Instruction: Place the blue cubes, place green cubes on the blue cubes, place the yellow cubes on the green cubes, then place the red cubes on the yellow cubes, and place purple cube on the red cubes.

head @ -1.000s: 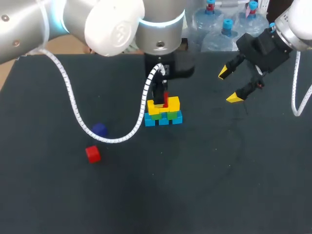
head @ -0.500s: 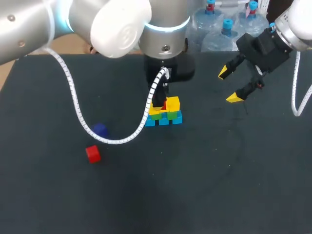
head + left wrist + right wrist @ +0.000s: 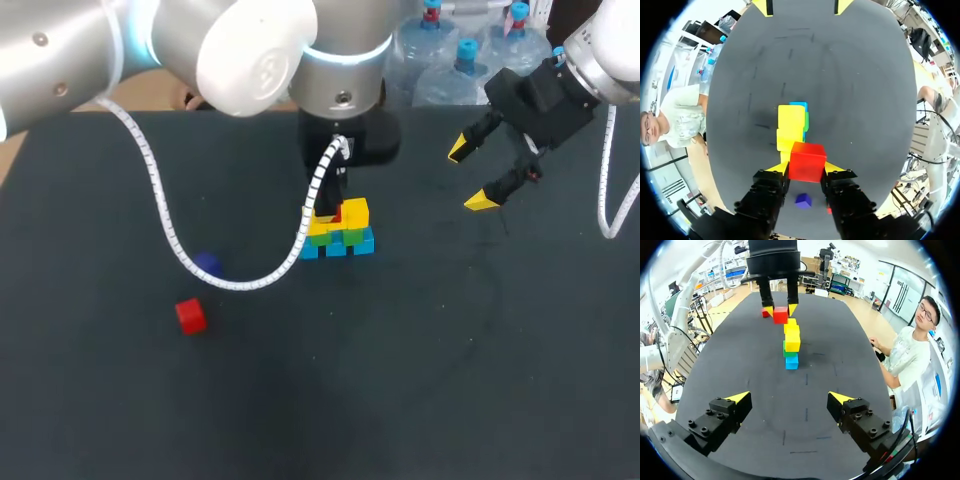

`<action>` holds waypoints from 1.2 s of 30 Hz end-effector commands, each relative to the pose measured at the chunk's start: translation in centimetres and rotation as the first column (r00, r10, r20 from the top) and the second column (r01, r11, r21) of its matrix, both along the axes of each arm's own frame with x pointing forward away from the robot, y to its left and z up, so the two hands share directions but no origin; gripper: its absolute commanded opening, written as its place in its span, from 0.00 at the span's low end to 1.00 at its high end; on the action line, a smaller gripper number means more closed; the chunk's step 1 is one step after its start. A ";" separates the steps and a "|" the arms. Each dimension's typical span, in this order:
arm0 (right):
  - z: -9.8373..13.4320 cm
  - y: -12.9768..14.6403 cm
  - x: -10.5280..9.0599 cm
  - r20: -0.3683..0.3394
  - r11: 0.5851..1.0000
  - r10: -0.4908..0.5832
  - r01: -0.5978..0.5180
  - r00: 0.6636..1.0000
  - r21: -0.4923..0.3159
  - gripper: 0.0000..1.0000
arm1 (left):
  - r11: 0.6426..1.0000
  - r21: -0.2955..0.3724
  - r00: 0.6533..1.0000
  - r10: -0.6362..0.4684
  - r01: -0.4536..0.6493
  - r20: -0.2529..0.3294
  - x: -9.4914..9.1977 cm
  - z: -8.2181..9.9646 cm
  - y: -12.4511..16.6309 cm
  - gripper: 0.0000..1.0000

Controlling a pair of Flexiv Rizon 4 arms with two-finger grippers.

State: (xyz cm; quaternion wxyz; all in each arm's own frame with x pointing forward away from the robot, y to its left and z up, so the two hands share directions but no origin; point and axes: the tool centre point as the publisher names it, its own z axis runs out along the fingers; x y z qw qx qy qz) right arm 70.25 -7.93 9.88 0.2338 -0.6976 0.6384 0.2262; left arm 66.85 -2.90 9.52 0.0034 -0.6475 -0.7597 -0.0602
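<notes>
As your left gripper (image 3: 806, 171) has sunk over the last second, the red cube (image 3: 807, 161) clamped between its fingers (image 3: 780, 168) now sits on or just above the yellow cubes (image 3: 356, 212) of the stack (image 3: 338, 243) at frame centre; releasing looks next. Your right gripper (image 3: 469, 176) hangs open, upper right.

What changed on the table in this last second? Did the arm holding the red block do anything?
The left end effector, shut on a red cube, came down a little toward the yellow cubes of the stack, and its white cable shifted with it. Nothing was let go. The loose red cube, the purple cube, the stack and the right end effector stayed put.
</notes>
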 end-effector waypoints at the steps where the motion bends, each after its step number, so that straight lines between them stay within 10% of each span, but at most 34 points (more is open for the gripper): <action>1: 0.0 0.0 0.0 0.001 1.000 0.001 -0.001 1.000 0.001 1.00 | 1.000 0.009 1.000 -0.003 0.003 -0.010 0.7 0.0 -0.3 0.00; 36: 0.0 0.0 0.0 0.001 1.000 0.001 -0.001 1.000 0.001 1.00 | 1.000 0.003 0.999 0.005 -0.004 -0.037 1.7 -0.9 0.2 0.00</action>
